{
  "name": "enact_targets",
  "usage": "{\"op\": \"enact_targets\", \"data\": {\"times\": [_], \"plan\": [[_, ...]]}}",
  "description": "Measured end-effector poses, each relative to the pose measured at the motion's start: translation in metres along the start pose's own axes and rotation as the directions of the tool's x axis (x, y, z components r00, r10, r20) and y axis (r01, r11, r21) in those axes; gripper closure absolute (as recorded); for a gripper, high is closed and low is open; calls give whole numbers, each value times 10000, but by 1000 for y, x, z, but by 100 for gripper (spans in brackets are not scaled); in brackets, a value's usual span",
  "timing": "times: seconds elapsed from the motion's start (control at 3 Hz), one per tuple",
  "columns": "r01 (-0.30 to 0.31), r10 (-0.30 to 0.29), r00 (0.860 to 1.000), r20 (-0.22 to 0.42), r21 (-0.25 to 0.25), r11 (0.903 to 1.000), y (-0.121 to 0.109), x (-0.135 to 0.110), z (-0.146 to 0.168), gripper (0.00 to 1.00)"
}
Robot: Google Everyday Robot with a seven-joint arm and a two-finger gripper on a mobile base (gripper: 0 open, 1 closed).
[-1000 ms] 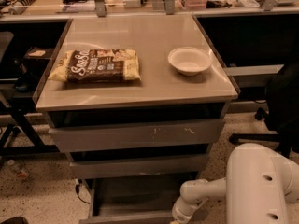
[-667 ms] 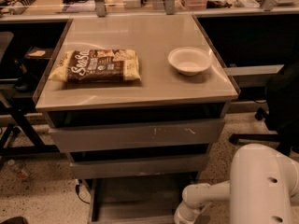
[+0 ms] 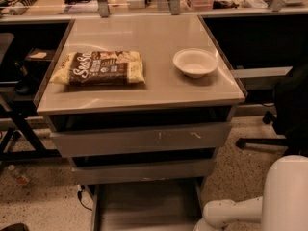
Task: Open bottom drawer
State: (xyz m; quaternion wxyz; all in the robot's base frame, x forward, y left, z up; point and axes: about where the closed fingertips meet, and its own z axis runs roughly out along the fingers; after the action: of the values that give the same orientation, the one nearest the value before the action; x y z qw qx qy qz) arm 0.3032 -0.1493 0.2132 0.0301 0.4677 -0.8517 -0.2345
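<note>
The bottom drawer (image 3: 144, 207) is the lowest of three grey drawers under the table. It stands pulled out toward me, with its flat grey inner floor showing. My white arm (image 3: 231, 211) reaches in from the lower right, ending at the drawer's right front corner. The gripper itself is cut off below the bottom edge of the view. The drawer's front panel is also out of view below the frame.
Above are the mid-width drawer (image 3: 144, 170) and the widest drawer (image 3: 139, 139) with pale scratches. On the tabletop (image 3: 159, 88) lie a snack bag (image 3: 98, 67) and a white bowl (image 3: 195, 61). A black chair (image 3: 288, 109) stands at the right, a table frame (image 3: 19, 124) at the left.
My arm has slid a little toward the frame's bottom edge, so the gripper end has dropped out of view. The bottom drawer is further out.
</note>
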Motion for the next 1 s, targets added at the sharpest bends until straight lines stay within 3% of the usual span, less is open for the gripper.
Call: {"op": "enact_targets", "data": {"times": [0.33,0.67,1.0], "plan": [[62,-62,10000,36,-65,10000,0,0,2,0],[53,-61,9994,-339,-245,9997,1,1,5,0],[-103,86,9984,-557,-315,9994,10,15,-1,0]]}}
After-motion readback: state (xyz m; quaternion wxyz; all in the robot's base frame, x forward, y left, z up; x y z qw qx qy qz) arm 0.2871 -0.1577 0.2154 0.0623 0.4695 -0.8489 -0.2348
